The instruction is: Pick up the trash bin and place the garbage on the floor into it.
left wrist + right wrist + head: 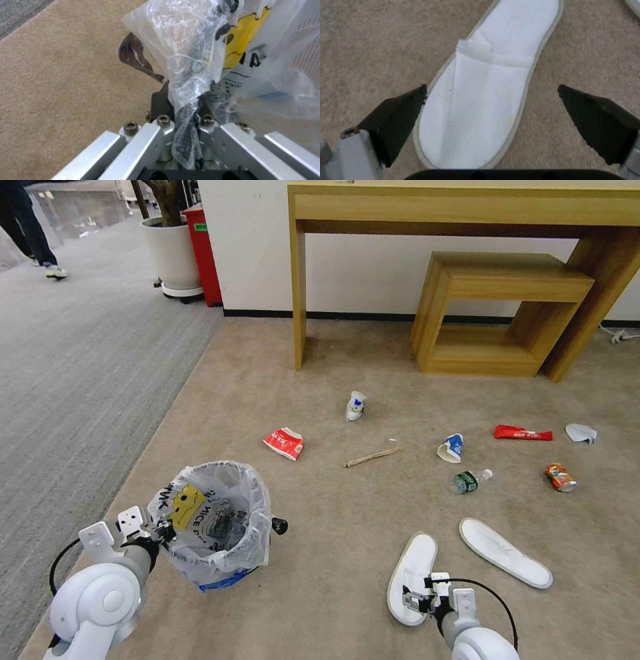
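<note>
Fingers (160, 102) of the left gripper (181, 100) are pinched together on the rim of the trash bin (213, 523), with a twist of its crinkly plastic liner caught between them. From the head camera the bin sits at the robot's left front, held at the end of the left arm, its bag mouth open upward and the yellow face mark turned toward the gripper; whether its base touches the floor (333, 553) I cannot tell.

Over on the right side, the right gripper (491, 112) hangs above the nearer white slipper (486, 100), its two dark fingers (400, 117) spread wide apart, one at each long edge of the slipper and not gripping it. That slipper lies flat on the beige carpet, sole down. The second slipper (505, 551) lies just beside it, farther to the right and angled away.

Farther out on the floor the rest of the garbage is scattered: a crumpled red-white carton (284, 442), a wooden stick (371, 456), a blue-white paper cup (452, 448), another cup (355, 405) nearer the wooden desk (467, 210), a green bottle (471, 480) on its side, a red wrapper (522, 433), a crushed orange can (560, 477) and a white tissue (581, 433). All lie apart from one another and, except for the carton, well away from the bin.
</note>
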Motion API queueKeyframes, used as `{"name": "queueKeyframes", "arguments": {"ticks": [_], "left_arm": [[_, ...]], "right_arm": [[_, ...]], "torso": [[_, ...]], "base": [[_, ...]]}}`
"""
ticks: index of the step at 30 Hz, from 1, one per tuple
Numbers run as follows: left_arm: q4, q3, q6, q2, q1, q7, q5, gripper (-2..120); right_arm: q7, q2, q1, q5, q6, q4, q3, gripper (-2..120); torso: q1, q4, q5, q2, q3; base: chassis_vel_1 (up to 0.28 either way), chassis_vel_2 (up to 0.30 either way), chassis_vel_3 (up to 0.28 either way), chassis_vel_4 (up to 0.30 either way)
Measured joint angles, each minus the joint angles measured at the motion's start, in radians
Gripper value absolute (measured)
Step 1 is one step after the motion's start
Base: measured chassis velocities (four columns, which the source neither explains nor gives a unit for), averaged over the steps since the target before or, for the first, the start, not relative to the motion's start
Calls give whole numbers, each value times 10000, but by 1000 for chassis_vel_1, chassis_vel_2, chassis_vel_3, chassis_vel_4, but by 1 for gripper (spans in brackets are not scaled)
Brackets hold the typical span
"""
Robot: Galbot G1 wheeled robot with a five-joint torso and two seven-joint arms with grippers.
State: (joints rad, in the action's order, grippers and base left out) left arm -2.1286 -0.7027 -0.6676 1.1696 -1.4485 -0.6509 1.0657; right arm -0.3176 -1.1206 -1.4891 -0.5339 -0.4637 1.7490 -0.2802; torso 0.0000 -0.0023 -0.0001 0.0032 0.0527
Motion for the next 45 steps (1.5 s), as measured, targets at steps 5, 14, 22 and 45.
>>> {"name": "queueKeyframes", "arguments": {"ticks": [5, 14, 22, 45], "left_arm": [[53, 1, 7, 0, 14, 33, -11, 0], [143, 19, 22, 17, 35, 55, -30, 0], [193, 46, 39, 47, 68, 92, -52, 0], [290, 70, 117, 70, 110, 201, -111, 0]], "right_arm": [[-10, -61, 145, 75, 88, -247, 64, 100], [-10, -140, 415, 155, 159, -648, 162, 100], [-36, -303, 649, 339, 271, -1091, 303, 100], [-192, -246, 857, 902, 567, -1539, 342, 100]], "torso": [[0, 0, 0, 0, 0], [0, 0, -1, 0, 0], [0, 0, 0, 0, 0], [0, 0, 0, 0, 0]], "base": [[0, 0, 0, 0], [0, 0, 0, 0], [0, 0, 0, 0], [0, 0, 0, 0]]}}
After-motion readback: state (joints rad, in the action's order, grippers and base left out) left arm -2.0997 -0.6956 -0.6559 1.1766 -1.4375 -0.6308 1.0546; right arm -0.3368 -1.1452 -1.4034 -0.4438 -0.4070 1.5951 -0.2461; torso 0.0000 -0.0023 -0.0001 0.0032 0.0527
